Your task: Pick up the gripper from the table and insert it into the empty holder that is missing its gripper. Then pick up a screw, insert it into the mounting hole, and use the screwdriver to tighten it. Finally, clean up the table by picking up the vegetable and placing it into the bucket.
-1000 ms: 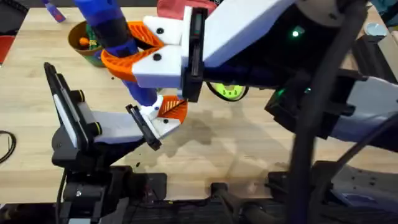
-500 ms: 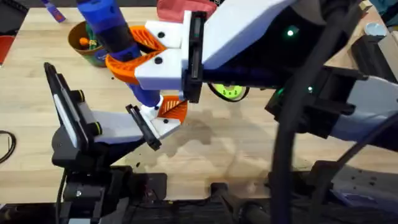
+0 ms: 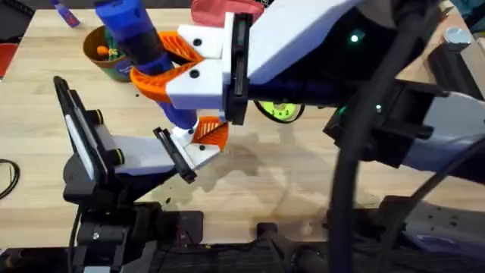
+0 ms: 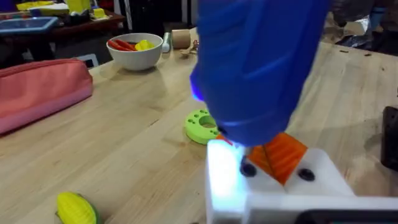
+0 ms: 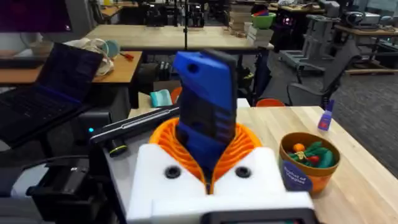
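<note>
While you look down, note: right fingers (image 3: 163,64) clamped on the screwdriver (image 3: 132,34), its tip below them at the holder (image 3: 198,150); left fingers' state can't be told; bucket (image 3: 106,51) sits on the counter (image 3: 303,167) beyond.

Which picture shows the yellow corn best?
The left wrist view: the corn lies on the wooden table, its yellow cob plain to see near the view's edge. In the overhead and right wrist views I cannot make it out.

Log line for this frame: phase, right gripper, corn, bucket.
phase: tightening screw | right gripper: shut on screwdriver | corn: on table | bucket: holds other toys
</note>
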Robot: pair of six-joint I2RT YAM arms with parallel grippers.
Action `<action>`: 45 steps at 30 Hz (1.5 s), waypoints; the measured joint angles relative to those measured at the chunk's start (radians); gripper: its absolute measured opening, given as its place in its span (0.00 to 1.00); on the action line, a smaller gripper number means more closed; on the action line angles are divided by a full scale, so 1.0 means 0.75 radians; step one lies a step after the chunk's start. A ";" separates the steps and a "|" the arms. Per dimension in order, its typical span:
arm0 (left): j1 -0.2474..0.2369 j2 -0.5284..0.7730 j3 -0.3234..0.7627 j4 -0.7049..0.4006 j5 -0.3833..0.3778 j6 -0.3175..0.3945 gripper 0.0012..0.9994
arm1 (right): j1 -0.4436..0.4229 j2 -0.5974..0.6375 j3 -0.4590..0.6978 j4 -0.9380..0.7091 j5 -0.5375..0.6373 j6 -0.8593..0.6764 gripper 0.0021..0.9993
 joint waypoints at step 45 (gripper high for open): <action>0.000 0.000 0.000 -0.001 0.000 0.000 0.00 | 0.001 0.000 0.000 -0.024 -0.012 0.010 0.02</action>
